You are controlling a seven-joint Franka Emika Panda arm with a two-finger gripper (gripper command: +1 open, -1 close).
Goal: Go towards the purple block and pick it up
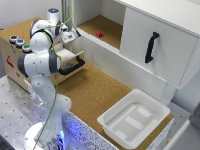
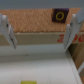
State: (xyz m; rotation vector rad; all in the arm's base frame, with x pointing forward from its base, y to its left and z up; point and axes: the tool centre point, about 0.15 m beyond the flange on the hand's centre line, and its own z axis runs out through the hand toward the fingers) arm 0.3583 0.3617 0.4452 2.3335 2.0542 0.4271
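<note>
Claw (image 2: 40,31): mine, released and empty, fingers spread wide for the approach.
Purple block (image 2: 60,16): upper right of frame, well apart.

A cork-topped table (image 1: 95,92) holds a white cabinet (image 1: 160,47), a wooden drawer unit (image 1: 15,57) and a white bin (image 1: 134,118).

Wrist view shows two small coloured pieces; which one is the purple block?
The purple block is the dark piece with a yellow ring on its face, on the brown cork surface. The yellow piece lies on the white surface.
</note>
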